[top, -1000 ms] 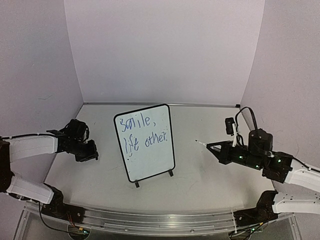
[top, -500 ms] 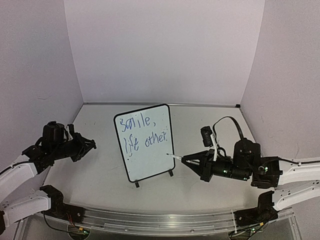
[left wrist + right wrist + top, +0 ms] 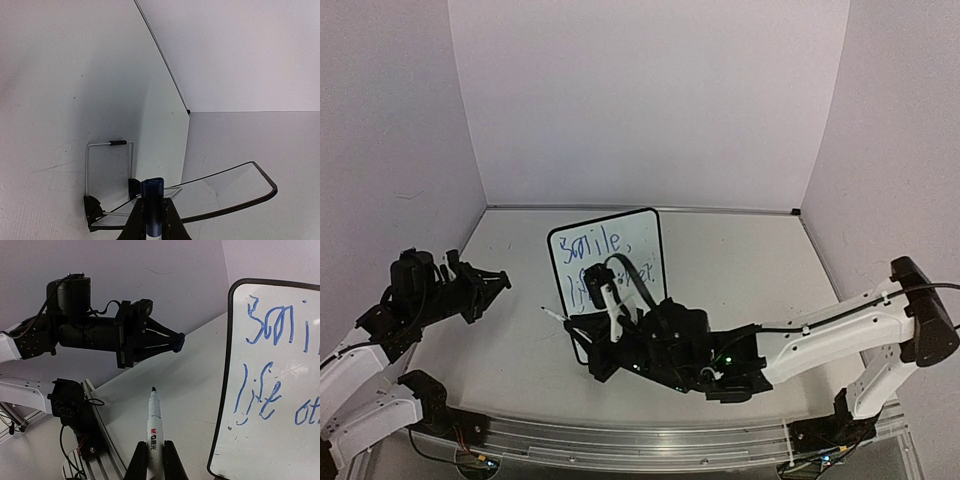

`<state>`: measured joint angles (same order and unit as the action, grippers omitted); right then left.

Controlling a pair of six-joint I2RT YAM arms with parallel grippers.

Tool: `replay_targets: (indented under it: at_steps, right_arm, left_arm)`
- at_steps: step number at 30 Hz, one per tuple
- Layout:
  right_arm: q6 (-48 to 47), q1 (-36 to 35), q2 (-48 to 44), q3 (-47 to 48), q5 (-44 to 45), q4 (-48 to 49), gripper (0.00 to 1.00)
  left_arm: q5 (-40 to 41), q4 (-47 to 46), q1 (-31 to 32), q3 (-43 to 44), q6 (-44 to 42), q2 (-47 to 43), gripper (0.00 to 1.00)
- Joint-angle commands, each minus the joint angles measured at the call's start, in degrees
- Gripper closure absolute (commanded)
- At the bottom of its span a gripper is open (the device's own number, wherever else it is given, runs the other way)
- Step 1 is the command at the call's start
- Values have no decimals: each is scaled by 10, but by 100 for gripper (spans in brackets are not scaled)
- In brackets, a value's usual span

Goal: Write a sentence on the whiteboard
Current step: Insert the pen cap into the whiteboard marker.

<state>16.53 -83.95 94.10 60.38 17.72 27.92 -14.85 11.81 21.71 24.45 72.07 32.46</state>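
The whiteboard [image 3: 630, 240] stands upright at mid-table; my right arm hides its lower half. The sentence [image 3: 605, 243] is blue handwriting in two lines, the second mostly hidden in the top view. It is clearer in the right wrist view [image 3: 270, 325], on the board [image 3: 285, 440]. My right gripper [image 3: 585, 335] reaches left across the board's front, shut on a white uncapped marker [image 3: 154, 427] whose tip points left over the table. My left gripper [image 3: 500, 282] is shut on the blue marker cap [image 3: 152, 192], apart from the marker tip. The left wrist view shows the board [image 3: 225, 187] edge-on.
White enclosure walls stand at the back and both sides. An aluminium rail [image 3: 620, 440] runs along the near edge. The board's wire stand [image 3: 110, 144] shows behind it. My right arm [image 3: 820, 335] stretches across the front of the table.
My right arm has swung far left across the front of the board with the marker. My left arm has drawn back and now points the cap to the right.
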Motion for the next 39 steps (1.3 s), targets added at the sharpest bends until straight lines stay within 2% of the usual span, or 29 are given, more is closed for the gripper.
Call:
replay_targets:
  at_steps: [1, 10, 18, 39]
  right_arm:
    - [-8, -4, 87, 106, 55, -9, 100]
    - [-20, -4, 203, 247, 119, -67, 100]
    - [-52, -4, 261, 324, 138, -93, 100]
    - [-86, -3, 304, 379, 177, -103, 100]
  left_arm:
    - [-5, -25, 3, 10, 24, -19, 100]
    - [-1, -22, 3, 7, 42, -45, 100]
    - [-4, -23, 3, 9, 46, -50, 100]
    - [-20, -22, 3, 1, 48, -52, 100]
